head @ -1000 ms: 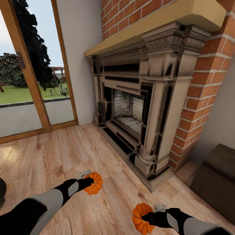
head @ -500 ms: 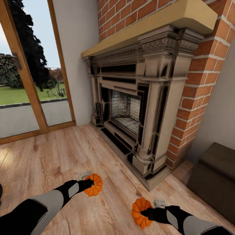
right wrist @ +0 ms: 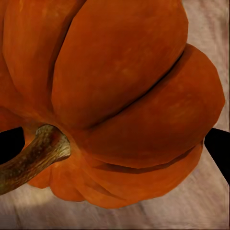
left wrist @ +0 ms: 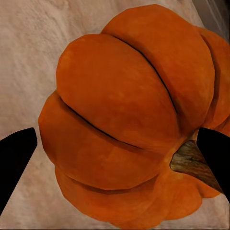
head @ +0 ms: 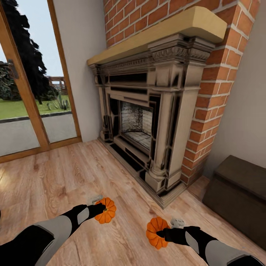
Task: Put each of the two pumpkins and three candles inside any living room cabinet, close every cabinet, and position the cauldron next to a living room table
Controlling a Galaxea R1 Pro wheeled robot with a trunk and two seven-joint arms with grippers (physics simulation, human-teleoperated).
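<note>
Carrying one pumpkin in each gripper, we face a brick fireplace (head: pixel 147 122) with the dark-brown cabinet (head: pixel 240 192) low at the right edge of the head view. The left gripper (head: pixel 101 210) is clenched around the left pumpkin (head: pixel 105 215), held above the wood floor (head: pixel 55 184); the right gripper (head: pixel 159 232) grips the right pumpkin (head: pixel 155 233) in the same way, nearer the cabinet. No candles, cauldron or bench appear from here.

The wrist views tell us how thin each hold is. In the left wrist view the left pumpkin (left wrist: pixel 129 120) bulges well past the two dark fingertips (left wrist: pixel 17 160), which touch it only at its flanks, one just beside the stem. In the right wrist view the right pumpkin (right wrist: pixel 110 100) hangs with its stem (right wrist: pixel 33 155) swung to one side, and a fingertip (right wrist: pixel 218 146) barely shows at the fruit's edge — so the grasp looks to be on the ribbed curve, not on a flat.

What we judge could go wrong:

- A rounded, ribbed body pinched at two small spots may roll in the grip if the base turns or stops sharply, and a dropped pumpkin would roll off across the floor.
- With both grippers full, we have nothing free for a drawer front — we cannot tell from here whether any drawer is open, and nudging one with a loaded gripper risks squeezing a pumpkin loose.
- The fireplace's jutting plinth stands near the path toward the cabinet; swinging the right arm wide could clip it.
</note>
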